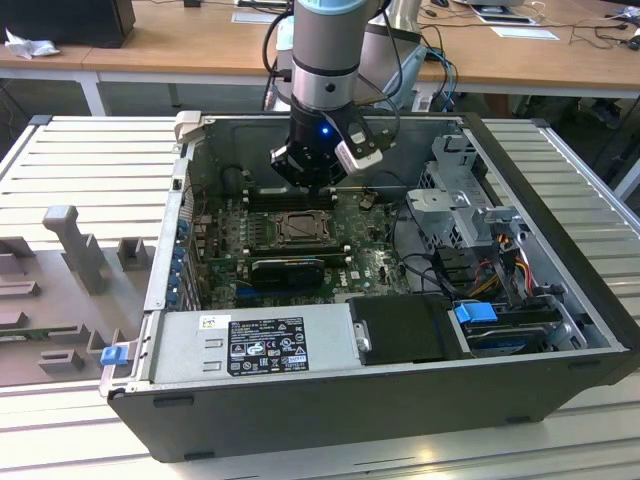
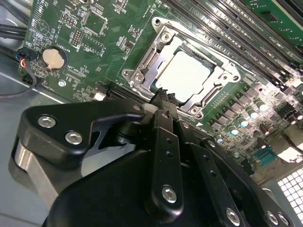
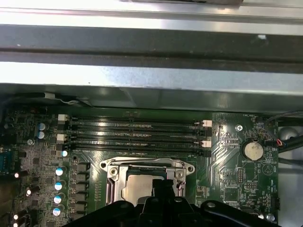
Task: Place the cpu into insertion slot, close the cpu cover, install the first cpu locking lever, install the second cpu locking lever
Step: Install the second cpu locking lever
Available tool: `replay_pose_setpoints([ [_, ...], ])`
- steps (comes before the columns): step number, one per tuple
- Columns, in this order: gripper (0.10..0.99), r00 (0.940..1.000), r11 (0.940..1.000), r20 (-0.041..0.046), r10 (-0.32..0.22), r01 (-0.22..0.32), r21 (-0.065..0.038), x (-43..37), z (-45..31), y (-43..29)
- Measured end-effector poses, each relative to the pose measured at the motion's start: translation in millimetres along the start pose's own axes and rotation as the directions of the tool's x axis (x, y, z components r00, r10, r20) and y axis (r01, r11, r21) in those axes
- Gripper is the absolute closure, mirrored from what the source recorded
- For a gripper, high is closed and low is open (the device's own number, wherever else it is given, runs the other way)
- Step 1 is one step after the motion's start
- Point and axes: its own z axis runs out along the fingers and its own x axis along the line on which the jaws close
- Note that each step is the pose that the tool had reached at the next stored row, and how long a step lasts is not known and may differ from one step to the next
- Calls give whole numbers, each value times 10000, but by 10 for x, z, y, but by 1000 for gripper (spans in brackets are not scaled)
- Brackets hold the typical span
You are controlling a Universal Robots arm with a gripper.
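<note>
You've got an open computer case (image 1: pixel 560 300) lying on a ribbed metal surface (image 1: pixel 90 170), with wooden desks (image 1: pixel 200 45) behind it. Along the case's near edge sits the grey power supply box (image 1: pixel 250 345). The green motherboard (image 1: pixel 370 265) covers the case floor. The arm (image 1: pixel 328 60) comes down from above into the case, its gripper (image 1: pixel 310 180) hanging just above the far edge of the insertion slot (image 1: pixel 298 228).

In the second wrist view the black fingers (image 2: pixel 163 106) are pressed together at their tips with nothing between them, and the gripper (image 2: pixel 163 97) sits right at the edge of the slot (image 2: pixel 182 78). The cpu (image 2: pixel 182 75) lies flat in the slot, pale and square. The cpu cover (image 2: pixel 142 78) is down around it, a silvery frame with the chip showing through its cut-out. I can't tell whether the locking levers are latched.

In the first wrist view the long black memory slots (image 3: pixel 135 137) run beside the cover (image 3: pixel 147 165), and a round coin battery (image 3: pixel 252 150) sits further along the board.
</note>
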Motion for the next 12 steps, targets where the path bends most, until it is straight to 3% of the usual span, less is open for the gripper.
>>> replay_pose_setpoints([
  [12,980,10000,10000,0,0,0,0,1,-40,-37],
])
